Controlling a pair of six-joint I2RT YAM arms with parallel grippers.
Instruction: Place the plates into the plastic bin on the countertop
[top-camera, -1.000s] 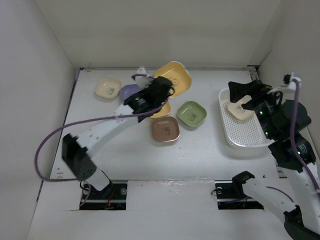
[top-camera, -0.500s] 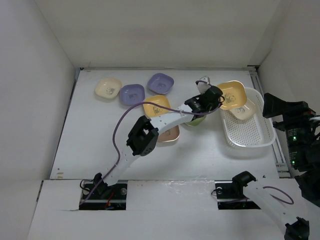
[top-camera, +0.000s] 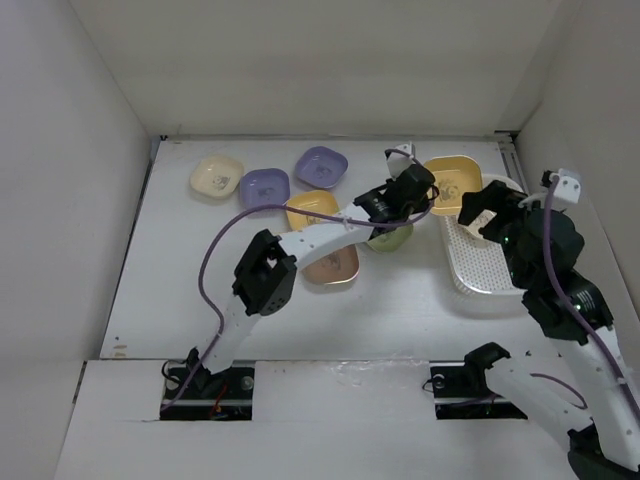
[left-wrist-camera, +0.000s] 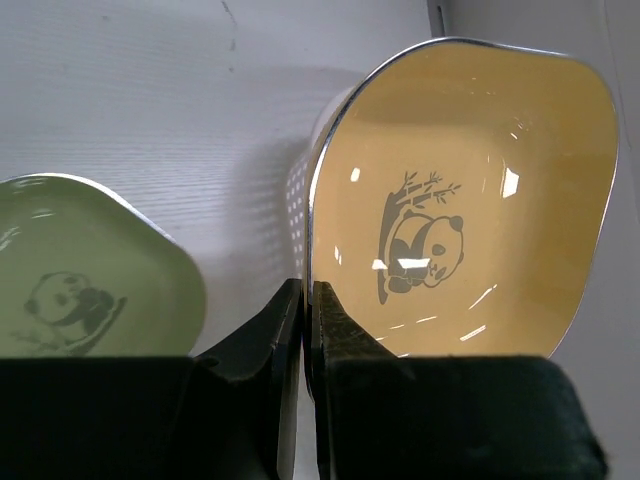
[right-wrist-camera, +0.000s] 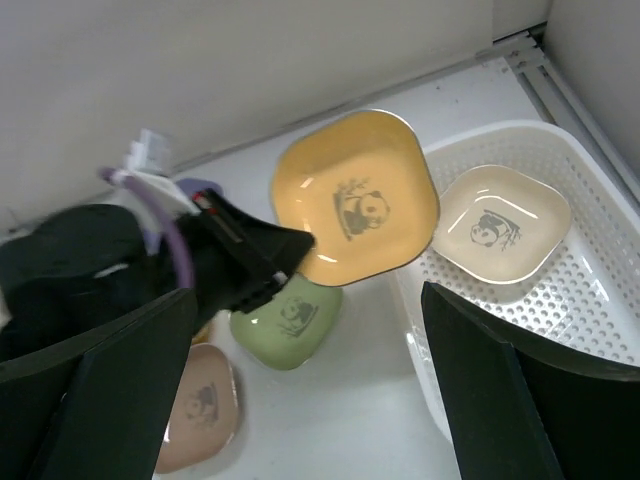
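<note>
The left gripper (left-wrist-camera: 305, 300) is clamped tight on the near rim of a yellow-orange plate (left-wrist-camera: 460, 200), panda print facing up. It holds the plate over the far left corner of the plastic bin (top-camera: 482, 268); whether the plate touches the bin's rim cannot be told. The right gripper (top-camera: 490, 212) hangs above the far half of the bin with its jaws spread wide and nothing between them. Inside the bin, at its far end, a beige plate (right-wrist-camera: 500, 225) lies flat on the perforated bottom. Just left of the bin, on the countertop (top-camera: 200, 290), a green plate (right-wrist-camera: 288, 318) sits under the left arm, and a brown plate (top-camera: 335, 265) lies near it on its left. Farther left lie a second yellow-orange plate (top-camera: 310, 208), two purple plates (top-camera: 265, 187) (top-camera: 322, 166) and, at the far left, a cream plate (top-camera: 217, 176)
</note>
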